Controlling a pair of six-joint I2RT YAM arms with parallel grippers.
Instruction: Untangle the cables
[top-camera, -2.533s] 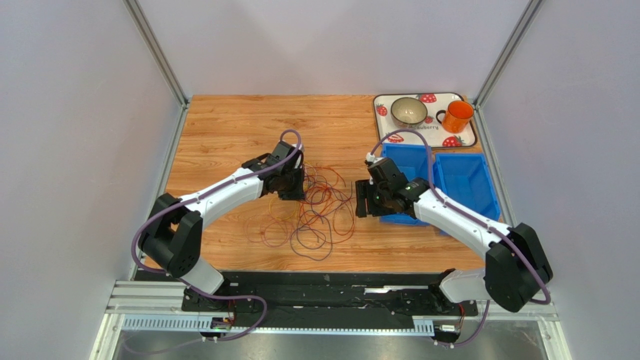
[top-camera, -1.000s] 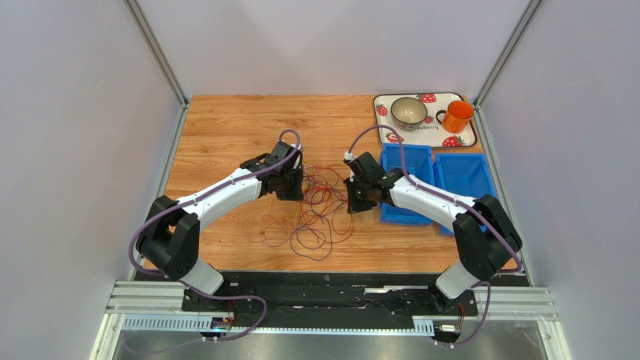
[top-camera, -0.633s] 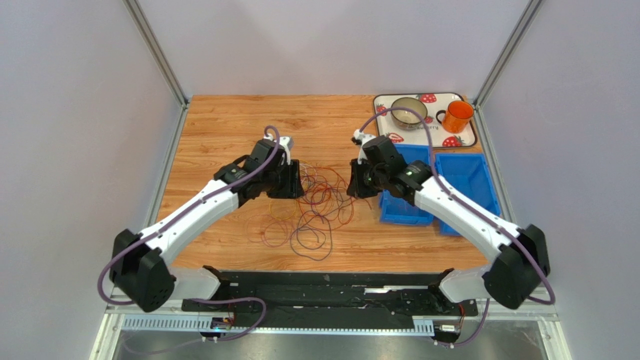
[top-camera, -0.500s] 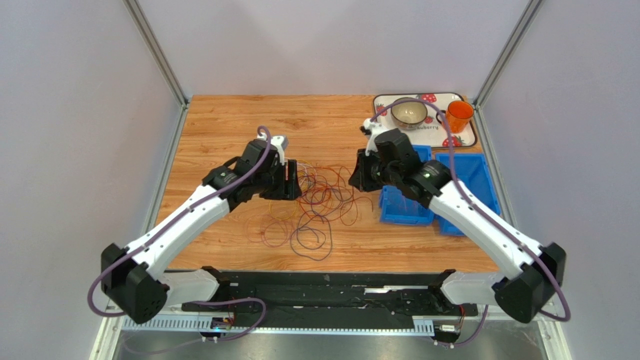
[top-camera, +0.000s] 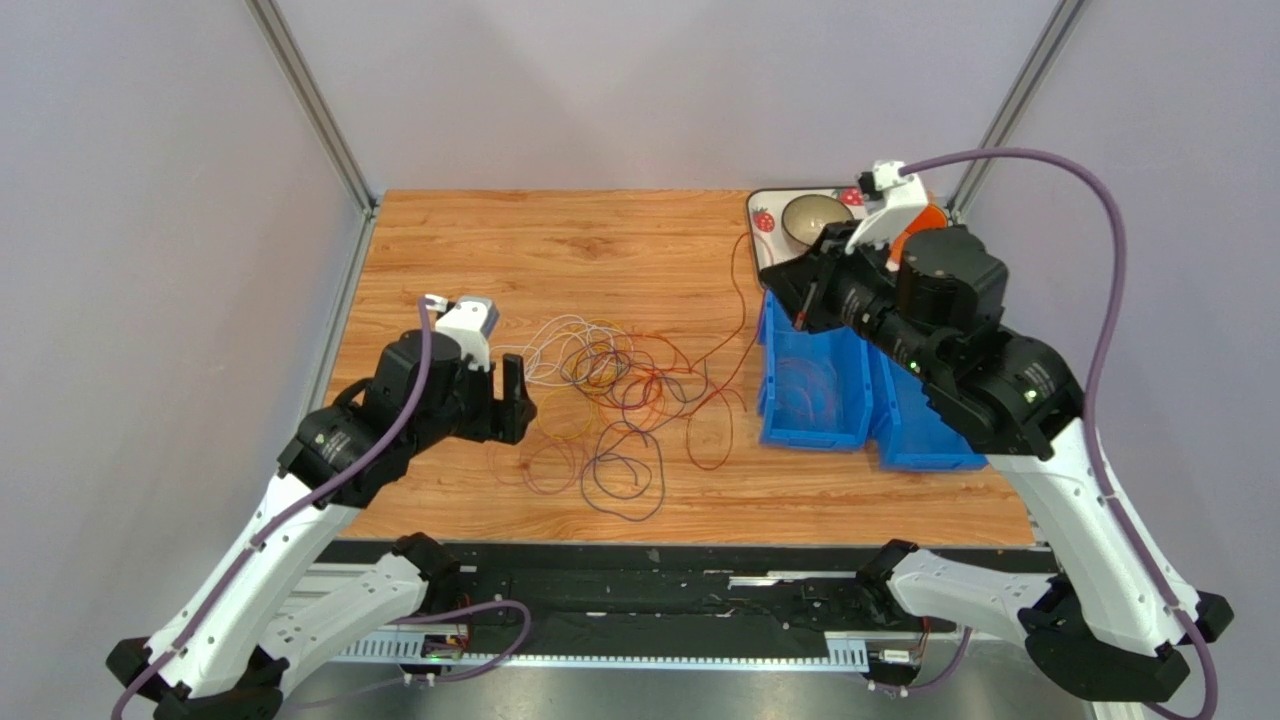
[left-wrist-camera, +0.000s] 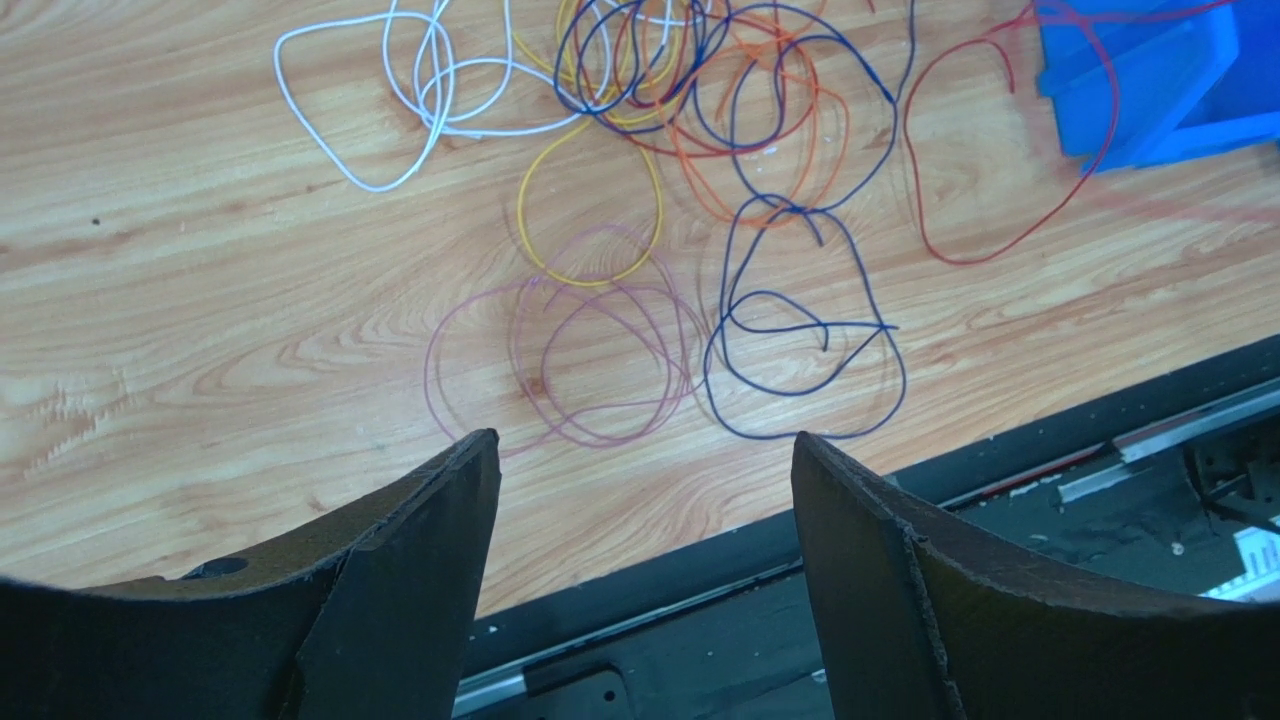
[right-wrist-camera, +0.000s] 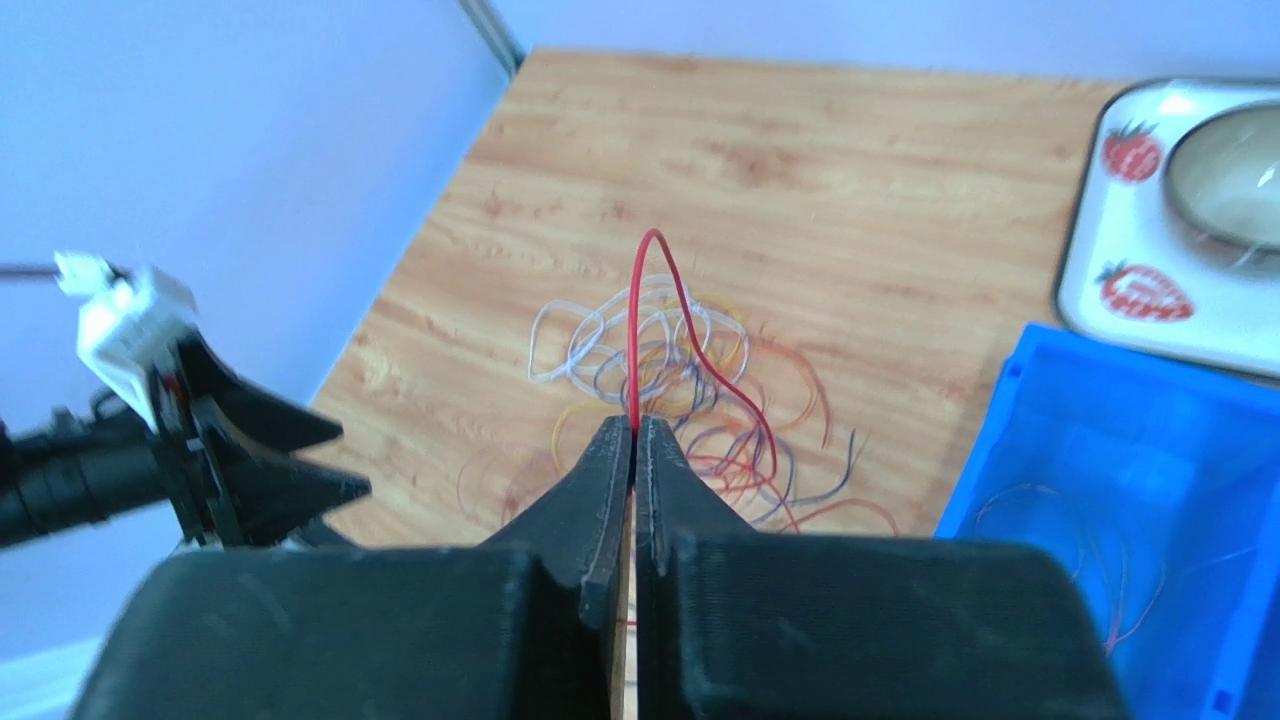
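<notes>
The cables (top-camera: 619, 393) lie in a loose tangle of white, yellow, orange, purple and dark blue loops on the wooden table. In the left wrist view white loops (left-wrist-camera: 406, 90) lie far left, a yellow loop (left-wrist-camera: 594, 225) and pale purple loops (left-wrist-camera: 601, 345) nearer, and a dark blue cable (left-wrist-camera: 796, 330) to their right. My left gripper (left-wrist-camera: 639, 443) hangs open and empty above the table's left middle, left of the pile (top-camera: 516, 399). My right gripper (right-wrist-camera: 633, 426) is raised high and shut on a red cable (right-wrist-camera: 637, 323), which runs down into the pile (top-camera: 741, 308).
Two blue bins (top-camera: 812, 435) (top-camera: 944, 444) stand right of the pile, the left one holding a few thin wires. A strawberry tray (top-camera: 769, 221) with a bowl (top-camera: 816, 222) and an orange mug (top-camera: 920, 219) sits at the back right, partly behind my right arm.
My left gripper opened and drew back to the left and toward the near edge. My right gripper rose almost straight up, pulling the red cable up. White loops now lie spread at the pile's left.
</notes>
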